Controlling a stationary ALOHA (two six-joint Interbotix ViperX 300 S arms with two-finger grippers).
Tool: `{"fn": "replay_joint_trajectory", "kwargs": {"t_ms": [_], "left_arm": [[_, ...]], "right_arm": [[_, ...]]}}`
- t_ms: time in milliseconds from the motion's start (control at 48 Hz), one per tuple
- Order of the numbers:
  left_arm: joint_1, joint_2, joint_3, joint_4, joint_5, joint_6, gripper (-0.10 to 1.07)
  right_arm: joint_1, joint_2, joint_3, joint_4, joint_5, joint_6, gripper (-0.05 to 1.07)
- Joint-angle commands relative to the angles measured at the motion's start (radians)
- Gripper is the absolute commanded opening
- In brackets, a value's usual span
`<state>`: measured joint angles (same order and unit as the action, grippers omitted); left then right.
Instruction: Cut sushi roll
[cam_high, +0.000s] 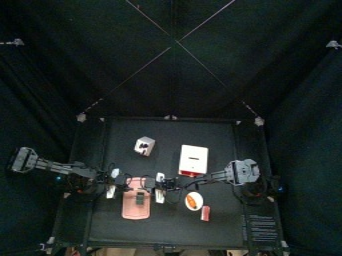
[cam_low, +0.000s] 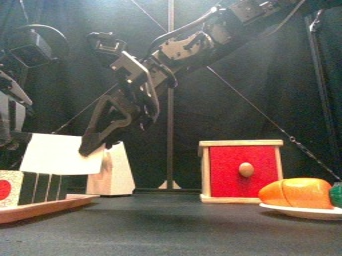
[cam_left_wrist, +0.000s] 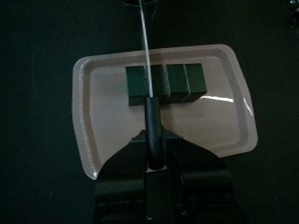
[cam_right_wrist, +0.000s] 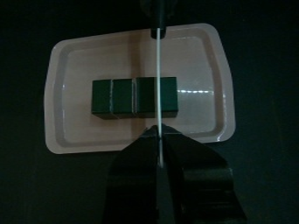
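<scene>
While cutting proceeds: sushi roll (cam_right_wrist: 135, 96) on tray (cam_right_wrist: 70, 105); right tool (cam_right_wrist: 156, 140) clamped on knife (cam_right_wrist: 156, 79); next, press down.

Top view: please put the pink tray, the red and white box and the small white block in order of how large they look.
1. Red and white box and pink tray: they look about alike, so I do not rank them.
2. Small white block: clearly the smallest.

One sushi roll (cam_right_wrist: 135, 96), one knife (cam_left_wrist: 146, 61)
</scene>
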<state>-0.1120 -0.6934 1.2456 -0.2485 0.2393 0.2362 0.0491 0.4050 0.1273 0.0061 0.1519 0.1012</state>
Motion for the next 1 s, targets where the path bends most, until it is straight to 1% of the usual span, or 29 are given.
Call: {"fn": "replay_joint_trajectory", "kwargs": {"t_ms": [0,333,542,979], "left_arm": [[0.003,-0.011,-0.046,0.018,-0.017,-0.002,0.38],[0.005,-0.034,-0.04,0.032,-0.021,-0.002,0.38],[0.009,-0.037,-0.028,0.064,-0.021,-0.002,0.38],[0.012,-0.037,0.0,0.049,-0.021,-0.003,0.38]], "right_arm": [[0.0,-0.051,-0.028,-0.002,-0.032,-0.003,0.24],[-0.002,-0.064,-0.023,-0.011,-0.049,-0.003,0.24],[-0.005,-0.061,-0.021,-0.009,-0.057,-0.003,0.24],[-0.008,-0.057,-0.012,-0.008,-0.063,-0.002,0.24]]}}
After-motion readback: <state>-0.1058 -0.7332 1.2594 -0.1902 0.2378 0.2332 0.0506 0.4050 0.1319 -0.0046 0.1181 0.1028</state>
